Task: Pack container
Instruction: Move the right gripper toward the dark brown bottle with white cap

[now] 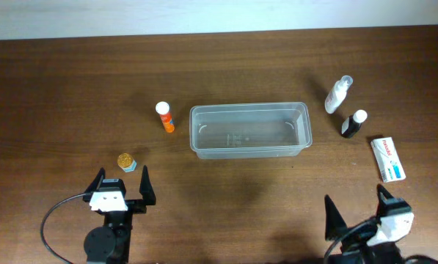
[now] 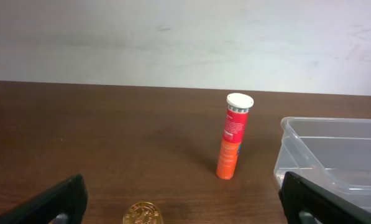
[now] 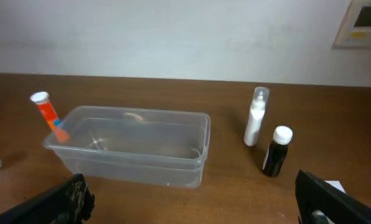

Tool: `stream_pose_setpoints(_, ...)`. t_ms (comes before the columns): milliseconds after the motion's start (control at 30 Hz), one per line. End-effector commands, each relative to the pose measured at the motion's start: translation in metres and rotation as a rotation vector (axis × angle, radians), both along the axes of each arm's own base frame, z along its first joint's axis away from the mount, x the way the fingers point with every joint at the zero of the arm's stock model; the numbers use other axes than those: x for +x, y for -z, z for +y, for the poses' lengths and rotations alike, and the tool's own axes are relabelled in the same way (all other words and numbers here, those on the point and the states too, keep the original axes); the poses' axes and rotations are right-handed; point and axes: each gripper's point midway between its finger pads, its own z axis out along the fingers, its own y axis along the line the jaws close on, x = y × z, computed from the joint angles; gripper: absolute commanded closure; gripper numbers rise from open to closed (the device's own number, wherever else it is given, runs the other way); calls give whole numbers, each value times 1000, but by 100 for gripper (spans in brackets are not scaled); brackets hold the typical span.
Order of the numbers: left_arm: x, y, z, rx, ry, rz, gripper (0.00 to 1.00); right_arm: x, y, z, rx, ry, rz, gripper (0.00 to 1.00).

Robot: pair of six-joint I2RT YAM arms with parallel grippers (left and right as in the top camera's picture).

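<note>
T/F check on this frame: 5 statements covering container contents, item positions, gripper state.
1. The container has nothing in it. True.
2. The orange tube lies flat inside the container. False: it stands upright on the table, outside the container's left end.
3. The left gripper and the right gripper are both open and hold nothing. True.
4. The dark bottle stands to the left of the container. False: it stands to its right, near the white spray bottle.
5. The white box lies on the table, right of the dark bottle. True.
</note>
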Motion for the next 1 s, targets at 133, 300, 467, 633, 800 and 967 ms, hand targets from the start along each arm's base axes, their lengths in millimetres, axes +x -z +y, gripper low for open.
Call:
stream_pose_setpoints(133,0,0,3,16,-15,-3,1,3,-11,-20,-11,120,-47,2)
stream_pose_setpoints(300,0,0,3,16,-15,-3,1,7,-2,-24,-18,140,-23,2)
stream_pose_setpoints(467,0,0,3,16,-15,-3,1,18,15,-23,-21,138,0,2)
stream_pose_setpoints(633,0,0,3,16,-15,-3,1,33,23,-21,-17,136,-21,2)
stream_pose_setpoints(800,0,0,3,16,-15,-3,1,40,36,-21,-19,135,-4,2)
stream_pose_setpoints(967,0,0,3,16,-15,-3,1,40,43,-9,-7,67,21,2)
